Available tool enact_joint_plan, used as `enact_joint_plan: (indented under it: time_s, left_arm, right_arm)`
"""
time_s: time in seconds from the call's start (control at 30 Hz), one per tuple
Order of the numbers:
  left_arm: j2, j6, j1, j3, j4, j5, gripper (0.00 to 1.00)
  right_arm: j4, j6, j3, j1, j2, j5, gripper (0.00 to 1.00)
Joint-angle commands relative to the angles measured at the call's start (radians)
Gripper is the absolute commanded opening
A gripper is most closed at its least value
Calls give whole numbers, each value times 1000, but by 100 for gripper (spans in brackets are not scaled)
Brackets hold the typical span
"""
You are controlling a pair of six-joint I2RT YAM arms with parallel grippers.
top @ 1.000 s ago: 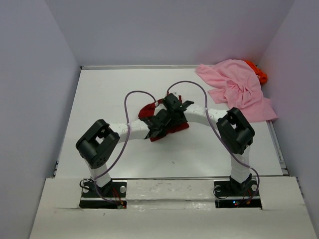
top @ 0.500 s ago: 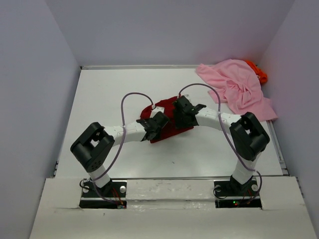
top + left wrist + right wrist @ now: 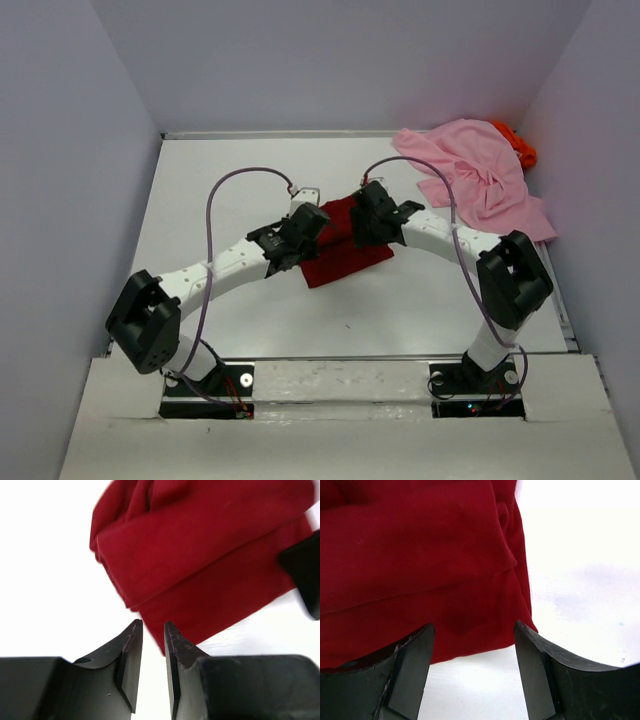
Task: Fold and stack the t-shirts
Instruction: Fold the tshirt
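The dark red t-shirt point(image 3: 345, 255) lies folded flat in the middle of the table. My left gripper point(image 3: 312, 226) hovers at its left edge. In the left wrist view its jaws point(image 3: 152, 626) stand a narrow gap apart, with bare table between them and the red cloth point(image 3: 210, 555) just ahead. My right gripper point(image 3: 364, 220) is over the shirt's far right part. It is open point(image 3: 474, 626), with nothing between its fingers, and the shirt's edge point(image 3: 420, 555) lies just beyond the tips. The light pink t-shirt point(image 3: 480, 180) is crumpled at the back right, with the orange one point(image 3: 519, 146) behind it.
White walls enclose the table on the left, back and right. The two purple cables loop above the arms near the red shirt. A black part of the right gripper point(image 3: 305, 575) shows at the right edge of the left wrist view.
Both grippers have lifted and moved apart. The red shirt, bunched between the grippers a second ago, now lies spread flat. The left jaws have parted a little.
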Motion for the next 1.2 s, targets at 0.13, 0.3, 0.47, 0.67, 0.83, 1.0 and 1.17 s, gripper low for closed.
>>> enact_joint_plan:
  time_s: [0.13,0.3,0.47,0.67,0.83,1.0,1.17]
  left_arm:
    - [-108,-33,-26,113,-37,-40,34]
    - [-142,-37,-26,110,-60,-63,35]
    - [-147,-25,-26,148,-75,-66,35]
    - [-166,-20,-24,168,-89,-77,35]
    - [-173,-22,-23,162,-100,-81,35]
    - [-193,-33,-23,136,-89,-63,35]
    - [-220,-36,-24,110,-85,-57,35]
  right_arm:
    - [-26,-41,161,-1,-4,-49,70]
    - [-27,-18,185,17,39,-80,70]
    - [-16,2,207,75,101,-80,70]
    - [-10,19,263,108,171,-89,70]
    - [-13,23,292,135,206,-77,70]
    - [-11,11,306,135,237,-42,70]
    - [-13,-18,352,135,266,-14,71]
